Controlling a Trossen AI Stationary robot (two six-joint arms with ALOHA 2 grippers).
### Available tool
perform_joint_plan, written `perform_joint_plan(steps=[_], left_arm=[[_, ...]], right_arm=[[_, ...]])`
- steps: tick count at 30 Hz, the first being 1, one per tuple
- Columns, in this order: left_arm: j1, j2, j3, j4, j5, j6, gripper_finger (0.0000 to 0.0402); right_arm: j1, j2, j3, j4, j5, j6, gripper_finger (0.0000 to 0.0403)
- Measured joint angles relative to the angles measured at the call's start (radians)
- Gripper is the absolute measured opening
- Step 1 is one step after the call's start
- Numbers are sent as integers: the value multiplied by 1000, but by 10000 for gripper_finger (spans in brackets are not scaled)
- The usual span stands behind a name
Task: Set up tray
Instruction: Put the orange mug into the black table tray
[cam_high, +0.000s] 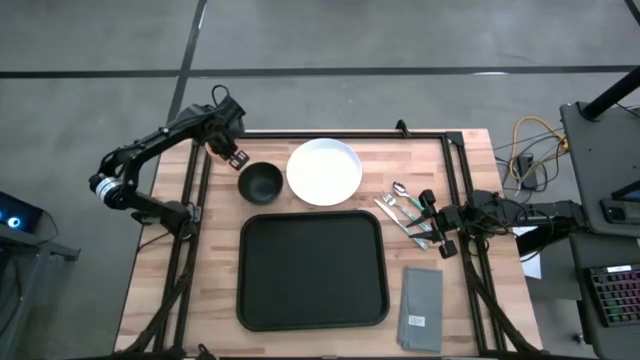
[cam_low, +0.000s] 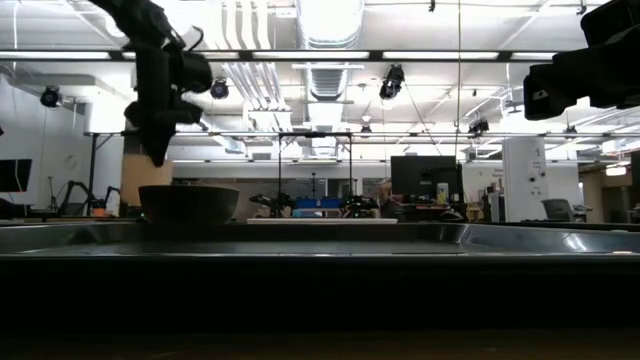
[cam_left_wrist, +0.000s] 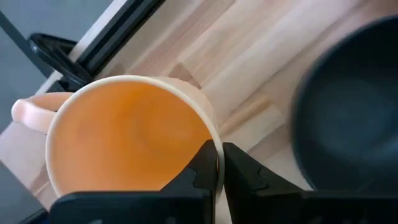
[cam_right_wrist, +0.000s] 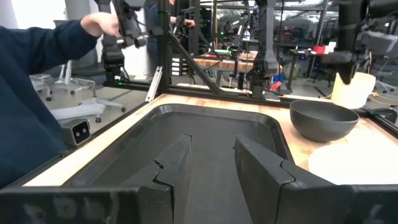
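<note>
The black tray (cam_high: 312, 270) lies in the near middle of the table, with nothing on it. Beyond it stand a dark bowl (cam_high: 260, 182) and a white plate (cam_high: 324, 171). My left gripper (cam_high: 232, 152) is at the far left corner beside the bowl, shut on a cream mug (cam_left_wrist: 124, 137) with an orange inside; the gripper hides this mug in the high view. My right gripper (cam_high: 438, 225) is open at the table's right side, over the ends of the cutlery (cam_high: 400, 207), its fingers level and pointing at the tray (cam_right_wrist: 205, 124). My left gripper (cam_left_wrist: 219, 171) pinches the mug's rim (cam_left_wrist: 214, 146) on the side away from the handle (cam_left_wrist: 28, 112). One finger (cam_left_wrist: 199, 171) is inside the cup and one (cam_left_wrist: 245, 174) outside, coming from above. The mug is upright (cam_right_wrist: 354, 90); its base is off the table.
A grey folded napkin (cam_high: 421, 310) lies right of the tray near the front edge. A spoon, fork and knife lie between plate and right gripper. A person's blue sleeve (cam_right_wrist: 31, 93) shows beyond the table's front edge. Black frame rails (cam_high: 190, 200) run along the table's left and right edges.
</note>
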Motion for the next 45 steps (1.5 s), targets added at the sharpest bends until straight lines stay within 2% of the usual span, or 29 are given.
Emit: perform_joint_plan(steps=[6,13,21,27,36,45], left_arm=[[-147,-4,117,-79,0,-52,0],[-385,-4,204,-111,1,-139,0],[-681,-2,195,-118,1,-285,0],[-859,-2,182,-118,0,-428,0],[-1032,31,159,-117,-15,-644,0],[-1142,205,160,-138,-30,-800,0]], right_arm=[[0,0,0,0,0,0,112],[0,0,0,0,0,0,112],[0,0,0,0,0,0,112],[0,0,0,0,0,0,112],[0,0,0,0,0,0,112],[0,0,0,0,0,0,112]])
